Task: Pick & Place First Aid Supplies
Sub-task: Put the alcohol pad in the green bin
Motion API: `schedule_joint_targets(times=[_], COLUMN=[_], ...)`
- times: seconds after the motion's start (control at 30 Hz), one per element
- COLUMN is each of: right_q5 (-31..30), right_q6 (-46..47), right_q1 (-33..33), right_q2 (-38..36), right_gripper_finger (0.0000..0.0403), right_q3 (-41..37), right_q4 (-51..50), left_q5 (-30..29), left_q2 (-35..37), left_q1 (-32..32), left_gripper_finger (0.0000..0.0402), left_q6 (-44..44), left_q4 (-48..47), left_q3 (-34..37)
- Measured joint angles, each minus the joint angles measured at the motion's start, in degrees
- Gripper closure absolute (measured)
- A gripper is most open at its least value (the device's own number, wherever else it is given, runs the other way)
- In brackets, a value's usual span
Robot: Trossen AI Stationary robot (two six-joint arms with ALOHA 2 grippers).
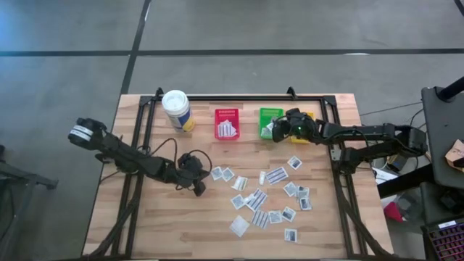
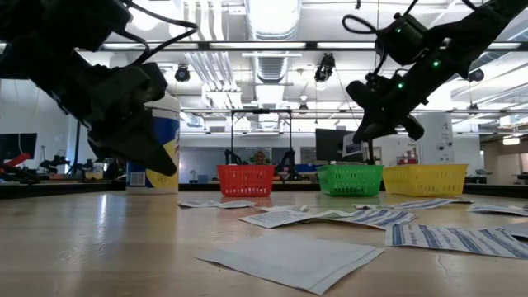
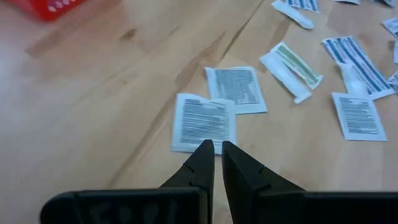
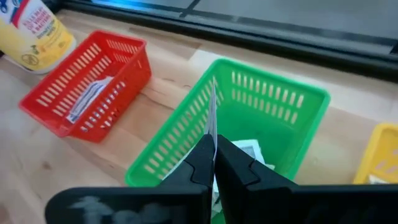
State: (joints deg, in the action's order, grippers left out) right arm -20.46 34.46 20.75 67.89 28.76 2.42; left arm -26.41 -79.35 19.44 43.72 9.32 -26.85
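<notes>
With the right pincer (image 4: pixel 213 142), pinches a thin white packet (image 4: pixel 212 109) edge-on, fingers pressed together on its upper border. Hangs it upright over the green bin (image 4: pixel 186 134), probably so that the packet falls straight inside and does not catch on the rim. Looks like the release step, not yet done. Inside this bin, lies already at least one more packet (image 4: pixel 245 149). Beside it, toward 9 o'clock in the high view, stands the red bin (image 4: pixel 118 56) with packets inside, and toward 3 o'clock the yellow bin (image 4: pixel 379 155). Apparently sorts by kind, one bin for each.

With the left pincer (image 3: pixel 213 146), holds nothing. Keeps the fingers almost together, only a thin slit between them. Hovers low just at the near border of a printed square packet (image 3: pixel 204 121), which touches or slightly overlaps a second one (image 3: pixel 236 89). Seems prepared for the next pick. Probably needs to spread first, then to catch the thin border, because such flat paper gives little to grip.

From the centre of the counter (image 1: pixel 159 217) toward 4 o'clock, lie the remaining scattered packets (image 1: pixel 257 199), flat and mostly apart. Means much of the task is still to do. At about 11 o'clock stands a white canister (image 1: pixel 176 109), well apart from both pincers.
</notes>
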Motion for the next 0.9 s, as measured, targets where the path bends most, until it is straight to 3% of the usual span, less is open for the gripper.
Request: schedule_joint_targets(times=[0.3, 0.67, 0.9], right_q5=[1.03, 3.45, 4.04], right_q6=[4.88, 5.63, 4.82], right_q1=[-0.15, -0.11, 0.04], right_q2=[5.95, 7.18, 7.12], right_gripper_finger=[0.0394, 0.0394, 0.0359], right_q3=[-0.01, 0.03, 0.06], right_q4=[0.11, 1.74, 2.54], left_q5=[0.01, -0.16, -0.51], left_q2=[-4.24, -4.13, -4.09], left_q1=[0.22, 0.02, -0.35], left_gripper_finger=[0.0372, 0.0372, 0.0371], left_q6=[-2.9, -9.4, -16.0], left_q4=[3.62, 4.16, 4.71], left_q3=[-0.28, -0.33, -0.44])
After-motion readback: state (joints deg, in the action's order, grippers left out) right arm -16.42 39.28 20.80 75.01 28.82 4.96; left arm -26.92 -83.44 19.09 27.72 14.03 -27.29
